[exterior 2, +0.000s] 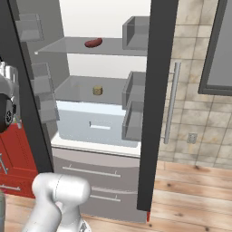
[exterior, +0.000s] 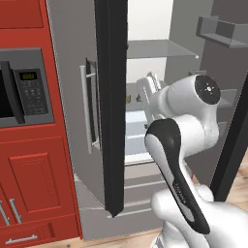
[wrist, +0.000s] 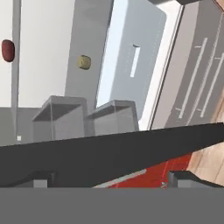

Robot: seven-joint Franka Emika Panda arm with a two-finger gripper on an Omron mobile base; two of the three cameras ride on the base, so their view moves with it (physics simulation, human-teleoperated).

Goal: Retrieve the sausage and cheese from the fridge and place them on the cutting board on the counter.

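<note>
The fridge stands with both doors swung open. A reddish-brown sausage lies on its upper shelf, and a small tan puck of cheese sits on the shelf below. The rolled hand view shows the sausage at the far left and the cheese a little right of it. My gripper is open, its fingertips wide apart and holding nothing. It hovers in front of the fridge opening, well short of both foods, with a dark door edge crossing just ahead. The cutting board and the counter are out of view.
The left door's dark edge and the right door's flank the opening. Grey door bins line the right door. A pale crisper drawer and freezer drawers sit below. A microwave sits in red cabinets at left.
</note>
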